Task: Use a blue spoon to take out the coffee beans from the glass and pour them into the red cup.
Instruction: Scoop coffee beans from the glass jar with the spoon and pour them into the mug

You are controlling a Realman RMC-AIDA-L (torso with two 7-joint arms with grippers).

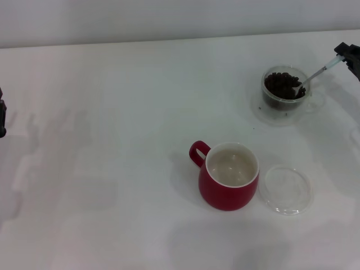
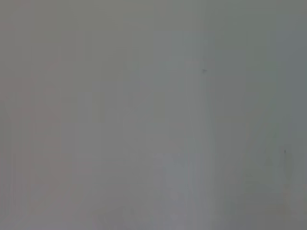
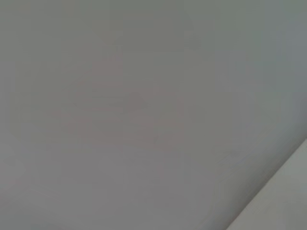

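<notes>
In the head view the glass [image 1: 284, 90] stands at the far right on its clear saucer base, filled with dark coffee beans [image 1: 281, 83]. The blue spoon [image 1: 313, 77] slants down into the glass, its metal bowl among the beans. My right gripper [image 1: 344, 56] at the right edge is shut on the spoon's handle end. The red cup [image 1: 228, 177] sits at centre front, handle toward the left, its cream inside showing no beans. My left gripper [image 1: 2, 115] is parked at the left edge. Both wrist views show only blank grey surface.
A flat clear round dish [image 1: 287, 188] lies on the white table [image 1: 112, 140] just right of the red cup. A few stray beans rest on the saucer by the glass.
</notes>
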